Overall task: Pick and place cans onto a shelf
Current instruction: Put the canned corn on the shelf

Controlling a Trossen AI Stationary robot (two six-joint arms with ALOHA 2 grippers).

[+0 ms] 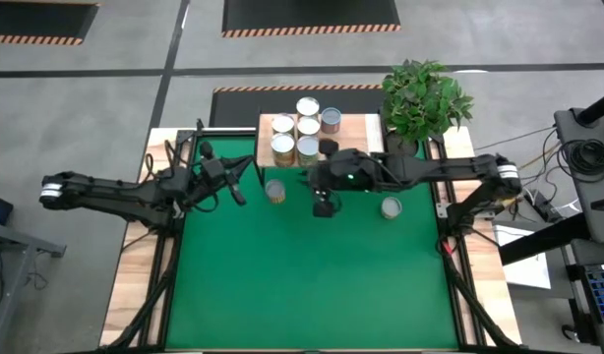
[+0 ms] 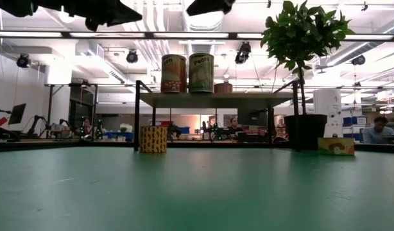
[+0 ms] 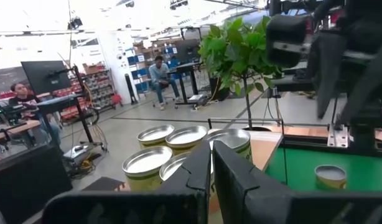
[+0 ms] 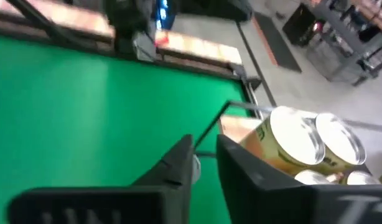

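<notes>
We see a large green-topped counter (image 1: 312, 285) with a small light-wood shelf on thin black legs (image 1: 366, 126) at its far edge, beside a leafy green potted plant (image 1: 425, 98). Six small cylindrical tins with silvery round tops (image 1: 300, 128) stand clustered on the shelf, and two more tins sit on the counter, one (image 1: 274, 191) just in front of the shelf and one (image 1: 391, 207) further right. The right hand (image 1: 325, 207) hovers between those two tins with its fingers narrowed on nothing, while the left hand (image 1: 240, 194) waits near the left tin, fingers closed and empty.
</notes>
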